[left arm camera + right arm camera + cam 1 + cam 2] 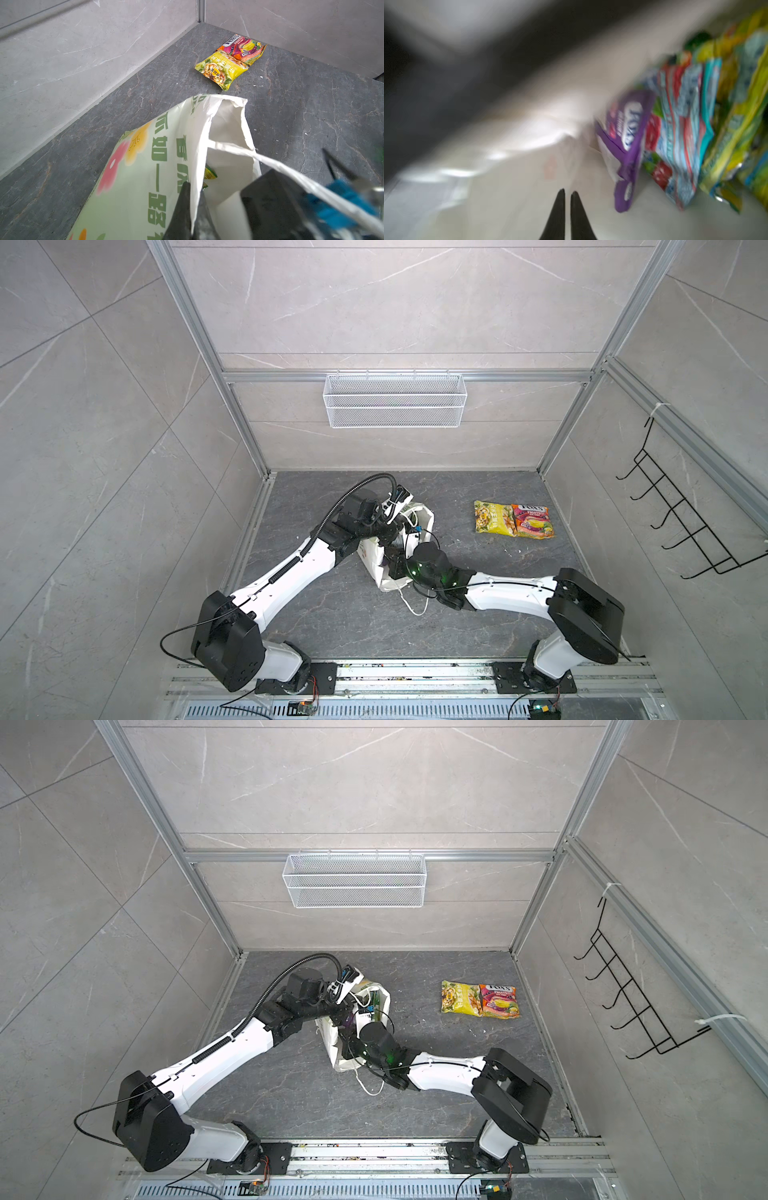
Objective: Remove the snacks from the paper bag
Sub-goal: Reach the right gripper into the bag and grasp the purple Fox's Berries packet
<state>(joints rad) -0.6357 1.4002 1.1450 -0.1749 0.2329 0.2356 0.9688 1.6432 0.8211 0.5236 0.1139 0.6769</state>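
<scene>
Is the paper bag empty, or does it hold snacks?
Not empty. The right wrist view shows a purple packet, a teal-red packet and yellow-green packets inside the paper bag.

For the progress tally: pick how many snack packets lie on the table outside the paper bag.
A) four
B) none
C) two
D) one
C: in both top views a yellow-green packet and a red-pink packet lie side by side on the table, apart from the paper bag.
</scene>
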